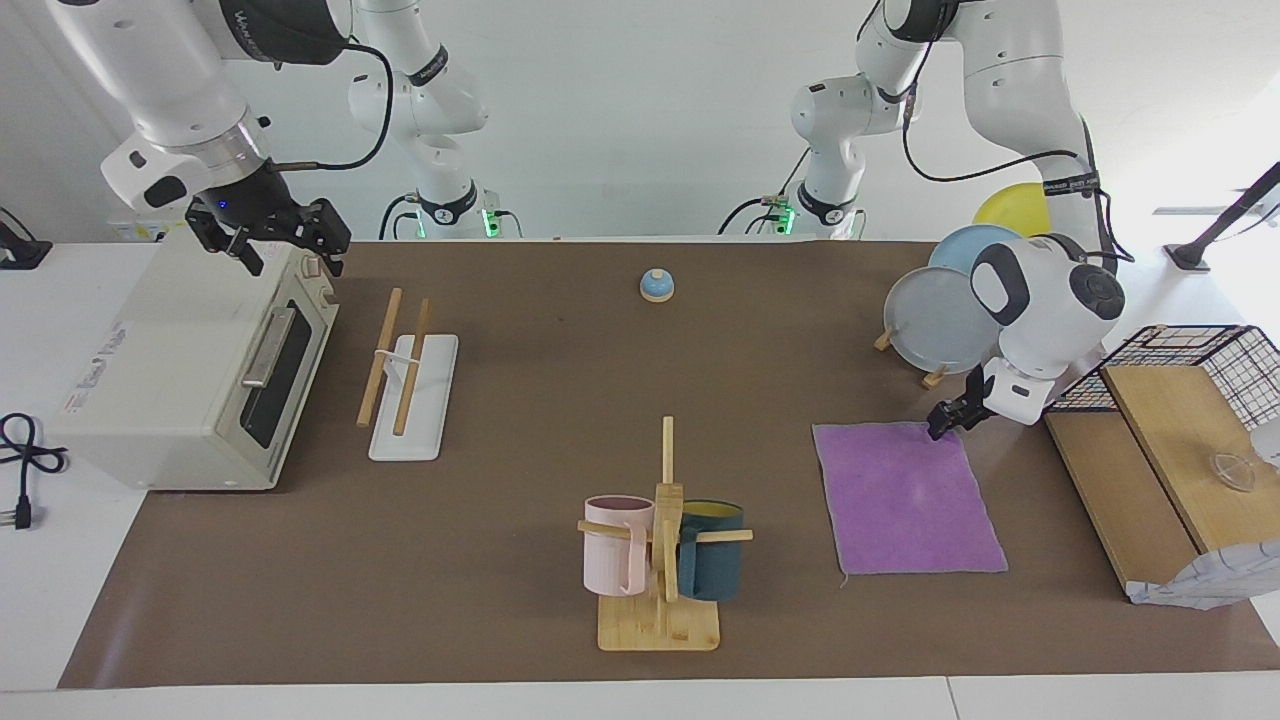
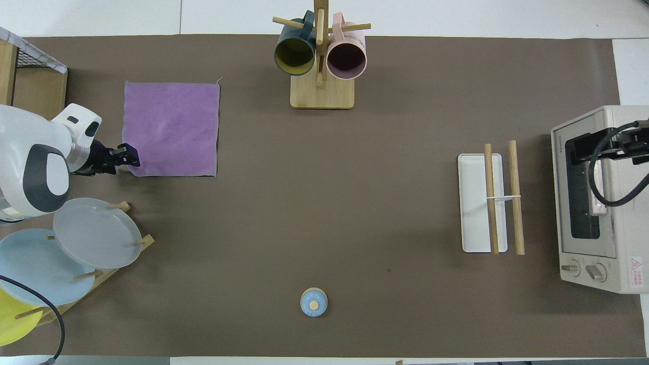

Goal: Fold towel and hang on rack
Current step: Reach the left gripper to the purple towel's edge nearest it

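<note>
The towel lies flat on the brown mat, purple face up, toward the left arm's end of the table. My left gripper is low at the towel's corner nearest the plate stand, right at the cloth's edge. The rack, two light-wood rods over a white base, stands beside the toaster oven toward the right arm's end. My right gripper hangs open over the oven's top with nothing in it.
A toaster oven sits at the right arm's end. A mug tree with pink and teal mugs stands farthest from the robots, mid-table. A plate stand, a wire basket with wooden boards and a small blue bell are also here.
</note>
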You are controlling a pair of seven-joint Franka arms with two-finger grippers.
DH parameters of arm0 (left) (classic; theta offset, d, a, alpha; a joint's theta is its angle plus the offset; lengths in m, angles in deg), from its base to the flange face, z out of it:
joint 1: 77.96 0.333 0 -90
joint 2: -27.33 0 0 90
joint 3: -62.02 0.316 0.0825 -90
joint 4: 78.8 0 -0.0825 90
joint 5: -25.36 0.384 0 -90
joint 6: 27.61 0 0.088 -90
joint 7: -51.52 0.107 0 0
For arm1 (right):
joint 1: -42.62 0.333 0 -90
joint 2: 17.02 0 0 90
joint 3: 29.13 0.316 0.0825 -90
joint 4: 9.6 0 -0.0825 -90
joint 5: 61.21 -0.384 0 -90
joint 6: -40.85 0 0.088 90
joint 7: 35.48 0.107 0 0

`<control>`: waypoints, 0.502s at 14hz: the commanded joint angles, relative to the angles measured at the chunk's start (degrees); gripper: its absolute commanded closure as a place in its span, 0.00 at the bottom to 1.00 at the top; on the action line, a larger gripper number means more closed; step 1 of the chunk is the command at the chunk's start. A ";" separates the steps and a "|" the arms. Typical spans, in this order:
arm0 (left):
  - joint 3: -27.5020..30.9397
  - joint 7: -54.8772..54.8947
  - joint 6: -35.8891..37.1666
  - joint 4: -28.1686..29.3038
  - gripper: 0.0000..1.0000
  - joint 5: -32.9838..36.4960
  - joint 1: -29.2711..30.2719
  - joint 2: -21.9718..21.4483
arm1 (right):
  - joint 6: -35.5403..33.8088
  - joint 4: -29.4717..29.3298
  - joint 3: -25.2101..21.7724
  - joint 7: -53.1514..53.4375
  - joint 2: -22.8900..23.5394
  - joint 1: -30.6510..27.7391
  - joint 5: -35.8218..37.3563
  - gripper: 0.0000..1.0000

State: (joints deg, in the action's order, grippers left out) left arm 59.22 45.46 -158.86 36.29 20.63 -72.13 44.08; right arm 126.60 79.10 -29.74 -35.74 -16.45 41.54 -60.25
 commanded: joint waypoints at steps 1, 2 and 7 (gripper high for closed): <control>-0.11 -0.36 0.03 -0.21 0.50 -0.63 0.24 0.22 | 0.12 1.39 -0.26 -1.32 -1.09 -0.07 0.09 0.00; -0.11 -0.27 -0.23 -0.21 0.52 -0.63 0.24 0.39 | 0.12 1.39 -0.18 -1.32 -1.09 -0.07 0.09 0.00; -0.11 -0.27 -0.23 -0.47 0.82 -0.63 0.59 1.19 | 0.12 1.39 -0.18 -1.32 -1.09 -0.07 0.09 0.00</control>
State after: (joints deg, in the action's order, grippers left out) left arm 59.25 45.36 -158.86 36.31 20.62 -72.12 44.73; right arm 126.60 79.10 -29.74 -35.74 -16.45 41.54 -60.25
